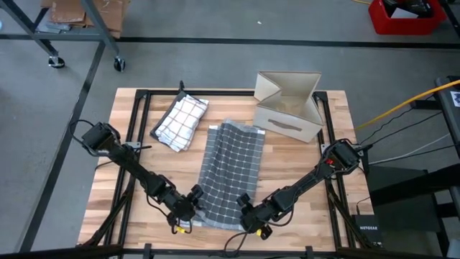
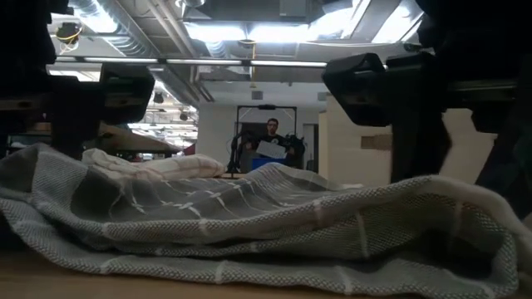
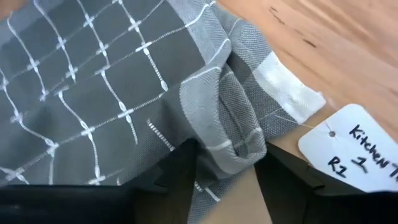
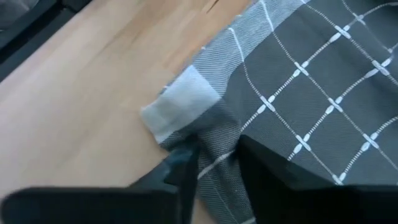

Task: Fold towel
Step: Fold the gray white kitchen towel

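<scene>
A grey checked towel [image 1: 230, 173] lies spread lengthwise on the wooden table, its far end near the cardboard box. My left gripper [image 1: 188, 208] is closing on the towel's near left corner [image 3: 233, 146]. My right gripper [image 1: 248, 214] is closing on its near right corner [image 4: 214, 158]. In the low view the near edge [image 2: 249, 241] sags onto the table between two raised corners. A white paper tag [image 3: 357, 146] lies on the table beside the left corner. My left gripper has a bunched fold of the towel's near left corner [image 3: 239, 134] between its two fingers [image 3: 177, 177], in several layers. The fingers slant down from the near side. The corner is raised a little and the rest lies on the table. My right gripper has a bunched fold at the towel's near right corner [image 4: 217, 146] between its two fingers [image 4: 267, 168], beside the pale hem [image 4: 180, 102]. The fingers slant down from the near side. The corner is raised slightly and the rest lies on the table.
A folded white checked towel [image 1: 180, 121] lies at the far left of the table. An open cardboard box [image 1: 291, 104] stands at the far right. Black frame rails [image 1: 133, 144] run along the table's sides. A person [image 2: 270, 137] shows in the room behind.
</scene>
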